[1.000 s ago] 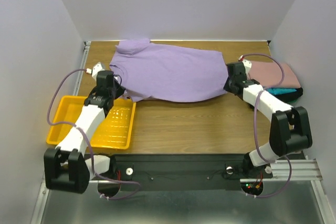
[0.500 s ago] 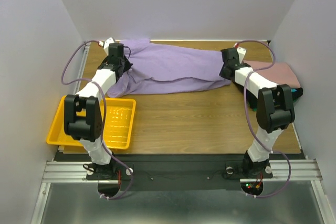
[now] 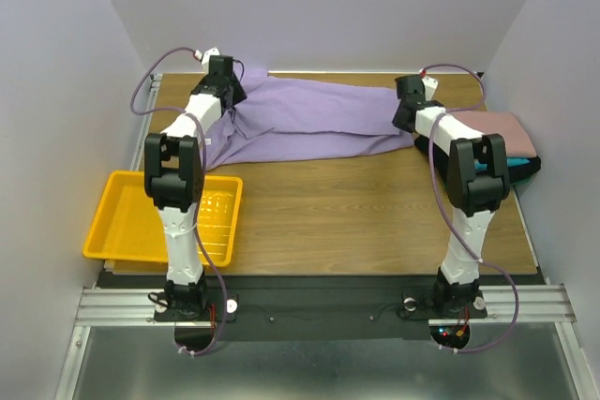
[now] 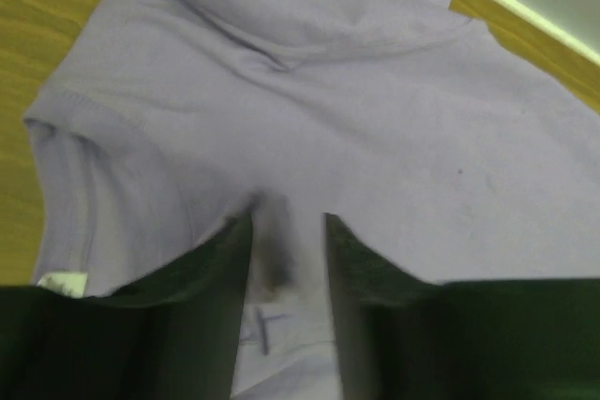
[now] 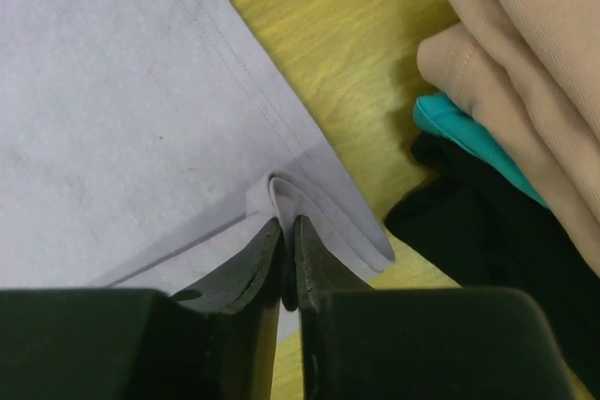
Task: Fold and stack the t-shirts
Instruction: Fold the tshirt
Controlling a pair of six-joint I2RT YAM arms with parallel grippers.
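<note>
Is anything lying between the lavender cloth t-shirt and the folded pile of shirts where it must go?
Nothing visible: only bare wooden table separates the lavender t-shirt from the folded pile, beside the right gripper.

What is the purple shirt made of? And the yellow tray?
The purple shirt looks like soft, matte knit cloth: it wrinkles and has stitched hems. The yellow tray looks like shiny hard plastic, probably: light glints off its floor.
</note>
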